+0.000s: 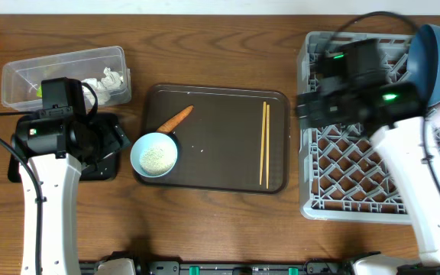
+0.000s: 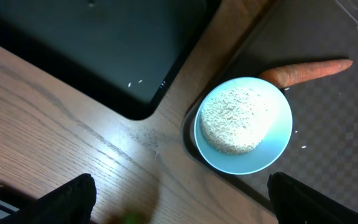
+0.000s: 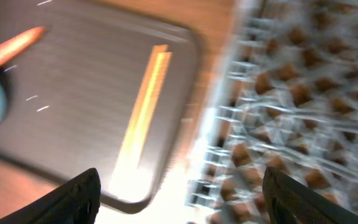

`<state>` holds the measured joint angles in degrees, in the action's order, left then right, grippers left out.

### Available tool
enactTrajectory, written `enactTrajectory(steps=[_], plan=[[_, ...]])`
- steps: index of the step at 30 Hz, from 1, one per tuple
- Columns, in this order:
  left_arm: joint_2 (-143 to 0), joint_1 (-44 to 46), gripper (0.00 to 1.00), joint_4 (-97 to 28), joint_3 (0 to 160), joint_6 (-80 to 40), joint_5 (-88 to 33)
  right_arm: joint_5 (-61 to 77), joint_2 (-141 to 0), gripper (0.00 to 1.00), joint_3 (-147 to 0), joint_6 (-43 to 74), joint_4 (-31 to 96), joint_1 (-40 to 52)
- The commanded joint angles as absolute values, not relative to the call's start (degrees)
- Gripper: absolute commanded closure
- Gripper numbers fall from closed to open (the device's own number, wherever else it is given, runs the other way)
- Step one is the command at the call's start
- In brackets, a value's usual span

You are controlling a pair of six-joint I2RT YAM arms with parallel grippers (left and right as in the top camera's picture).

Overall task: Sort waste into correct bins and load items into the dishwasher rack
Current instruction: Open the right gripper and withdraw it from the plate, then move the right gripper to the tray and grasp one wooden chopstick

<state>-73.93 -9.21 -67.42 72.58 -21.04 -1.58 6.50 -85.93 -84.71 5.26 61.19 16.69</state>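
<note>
A small pale-teal bowl [image 1: 137,147] full of white rice [image 1: 156,158] sits at the brown serving tray's left edge, with an orange carrot piece [image 1: 176,118] touching its far side. Wooden chopsticks [image 1: 264,143] lie along the tray's right side. My left gripper [image 2: 188,205] is open and empty over the wood just left of the bowl [image 2: 279,144], beside the black tray [image 2: 104,50]. My right gripper [image 3: 185,199] is open and empty, above the gap between the serving tray and the grey rack [image 1: 357,164]. The right wrist view is blurred.
The clear tub [image 1: 59,65] at the back left holds crumpled white paper [image 1: 109,79]. A dark-blue dish [image 1: 432,47] stands in the rack's far right corner. The brown serving tray [image 1: 220,164] lies between the arms. A few rice grains [image 2: 302,147] lie on it.
</note>
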Motion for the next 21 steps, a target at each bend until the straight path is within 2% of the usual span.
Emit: enactTrajectory(steps=[1,6,9,13,21], plan=[[-74.15,-9.41,0.10,-67.46,72.88,-21.54,-1.93,5.37,-89.21,0.20,-84.62,14.52,59.96,23.42],[-74.15,-9.41,0.09,-67.46,72.88,-21.54,-1.91,2.13,-97.89,0.35,-84.62,24.88,57.60,31.00],[-74.15,-9.41,0.09,-67.46,72.86,-21.54,-1.91,-3.84,-103.22,0.36,-84.62,31.83,57.58,33.76],[-74.15,-9.41,0.09,-67.46,72.86,-21.54,-1.91,-4.38,-108.88,0.40,-84.62,36.97,57.19,35.68],[-74.15,-9.41,0.09,-67.66,72.86,-21.54,-1.91,-5.80,-113.86,0.41,-84.62,41.78,56.97,36.32]])
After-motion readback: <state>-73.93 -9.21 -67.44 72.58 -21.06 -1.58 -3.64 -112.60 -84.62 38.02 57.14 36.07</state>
